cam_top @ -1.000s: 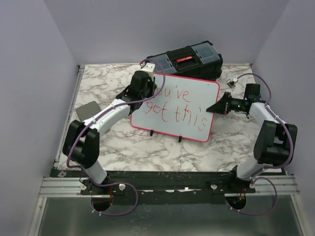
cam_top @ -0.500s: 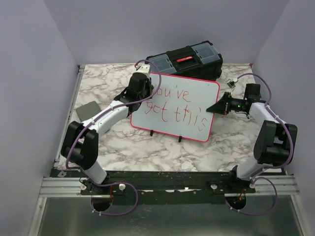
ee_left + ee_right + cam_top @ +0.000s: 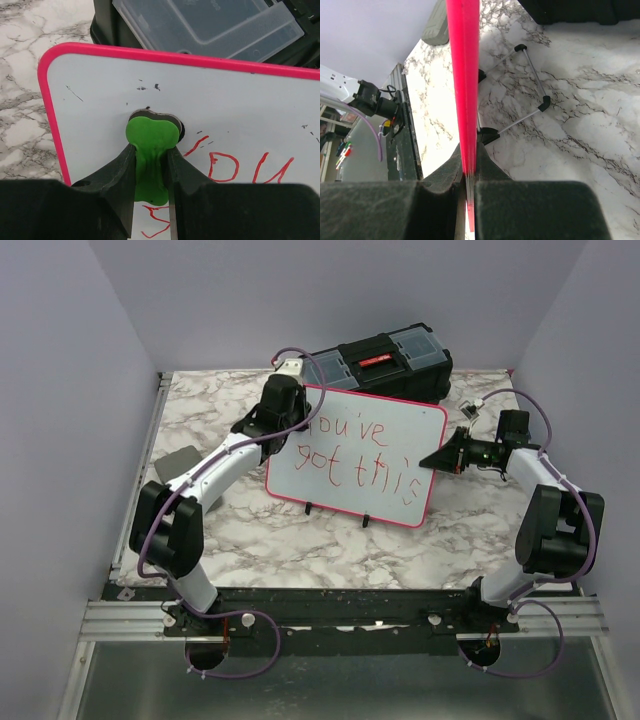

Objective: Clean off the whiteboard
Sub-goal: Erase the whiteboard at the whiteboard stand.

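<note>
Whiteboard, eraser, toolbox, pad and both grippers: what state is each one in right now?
whiteboard: standing on its feet, red writing not yet wiped off
green eraser: pinched, pressed on the board near its top-left corner
left gripper: shut on the green eraser
right gripper: shut on the whiteboard's rim
toolbox: closed, behind the board
grey pad: lying flat, untouched

Right pincer [image 3: 468, 162] clamped on whiteboard [image 3: 464, 75] edge, seen end-on; wire stand [image 3: 535, 80] on marble table [image 3: 590, 135].
</note>
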Tool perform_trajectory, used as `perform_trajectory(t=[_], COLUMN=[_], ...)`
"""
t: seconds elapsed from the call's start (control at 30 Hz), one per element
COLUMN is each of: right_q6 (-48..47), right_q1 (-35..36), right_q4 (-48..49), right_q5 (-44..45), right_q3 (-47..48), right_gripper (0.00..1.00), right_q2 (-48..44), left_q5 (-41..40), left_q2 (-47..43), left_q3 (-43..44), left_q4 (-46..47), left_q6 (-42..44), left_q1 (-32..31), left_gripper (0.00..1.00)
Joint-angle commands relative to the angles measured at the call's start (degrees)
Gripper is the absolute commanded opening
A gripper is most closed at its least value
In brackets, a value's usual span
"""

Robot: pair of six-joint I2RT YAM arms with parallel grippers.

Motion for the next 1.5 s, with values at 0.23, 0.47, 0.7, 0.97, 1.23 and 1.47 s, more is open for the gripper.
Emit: perform_trajectory(t=[0.23, 0.47, 0.7, 0.97, 1.23, 1.47], right_q6=[-4.14, -4.32, -4.36, -4.37, -4.36, -4.36], right_q1=[-0.13, -0.15, -0.07, -0.14, -0.08, -0.09], right_q4=[3.16, 2.63, 2.53, 2.53, 2.47, 2.26], right_q5=[2.39, 2.13, 2.06, 2.04, 1.78, 1.86], right_q3=[1.9, 2.01, 1.99, 1.99, 2.01, 2.08], right_gripper=[0.01, 0.01, 0.01, 0.01, 0.01, 0.01], right_q2=[0.43, 0.61, 0.4, 0.34, 0.78, 0.52], left_q5=[5.57, 2.77, 6.78, 8.12, 6.13, 2.51], left_q2=[0.71, 1.28, 2.55, 0.93, -1.15, 1.32], left_q3=[-5.02, -3.08, 0.96, -4.45, -13.2, -2.37], left_q4=[2.79, -0.5, -2.0, 0.25, 4.16, -0.23], left_q6=[-1.49, 1.77, 4.86, 2.24, 0.8, 2.57], left_q1=[-0.49, -3.27, -2.68, -0.5, -2.65, -2.33], left_gripper=[0.0, 0.0, 0.0, 0.0, 0.0, 0.0])
